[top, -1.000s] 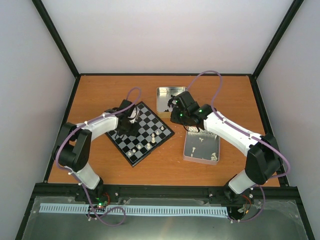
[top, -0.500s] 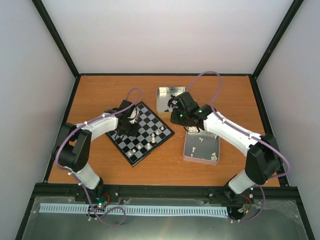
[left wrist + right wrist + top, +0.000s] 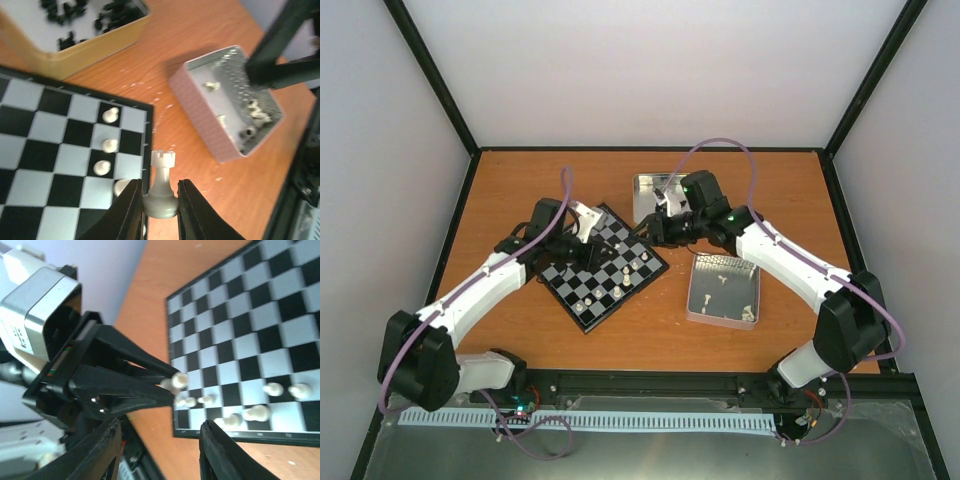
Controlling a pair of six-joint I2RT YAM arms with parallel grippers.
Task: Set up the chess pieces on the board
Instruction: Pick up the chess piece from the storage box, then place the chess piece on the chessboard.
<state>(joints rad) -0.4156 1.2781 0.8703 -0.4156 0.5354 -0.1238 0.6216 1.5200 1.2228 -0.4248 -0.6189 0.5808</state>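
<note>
My left gripper (image 3: 159, 194) is shut on the base of a cream-white rook (image 3: 163, 165), which hangs over the edge of the board (image 3: 55, 125). The overhead view shows that gripper (image 3: 584, 232) above the board (image 3: 603, 290). A few white chess pieces (image 3: 108, 146) stand in a line along that edge. My right gripper (image 3: 161, 427) is open and holds nothing. It hovers by the board's right corner (image 3: 654, 228) and faces the left gripper's fingers (image 3: 130, 371) and the rook (image 3: 176, 380).
A shiny tin (image 3: 644, 192) holding black chessmen (image 3: 75, 15) sits behind the board. A second tin (image 3: 722, 292) with loose white pieces (image 3: 252, 107) lies to the right. The two grippers are close together. Black frame rails border the orange table (image 3: 510, 180).
The left arm has stretched out and swung its elbow down and left, its gripper staying over the board's far side. The right gripper has shifted left toward the board's corner.
</note>
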